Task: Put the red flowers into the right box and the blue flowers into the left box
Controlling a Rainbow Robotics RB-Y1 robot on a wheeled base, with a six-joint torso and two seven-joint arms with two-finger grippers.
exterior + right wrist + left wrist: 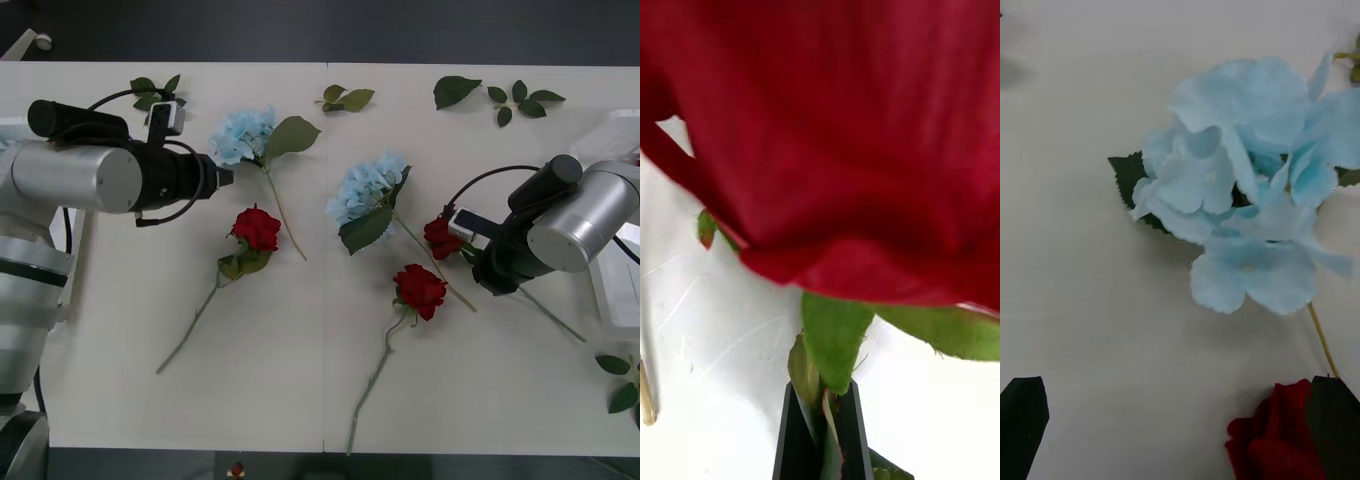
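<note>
Three red flowers lie on the white table: one [257,228] left of centre, one [420,290] right of centre, and one [440,237] at my right gripper [462,232]. In the right wrist view the black fingers [797,435] stand close together on that rose's stem and leaves, just under the bloom [835,135]. Two blue flowers [243,135] [368,188] lie farther back. My left gripper [228,175] is open beside the left blue flower [1240,195]. The right box [610,295] sits at the table's right edge. The left box is hidden behind my left arm.
Loose green leaf sprigs lie along the far edge [345,98] [457,90] [520,100] [155,92] and at the near right corner [620,380]. Long stems trail toward the front edge. A red bloom [1274,435] lies by the left gripper's finger.
</note>
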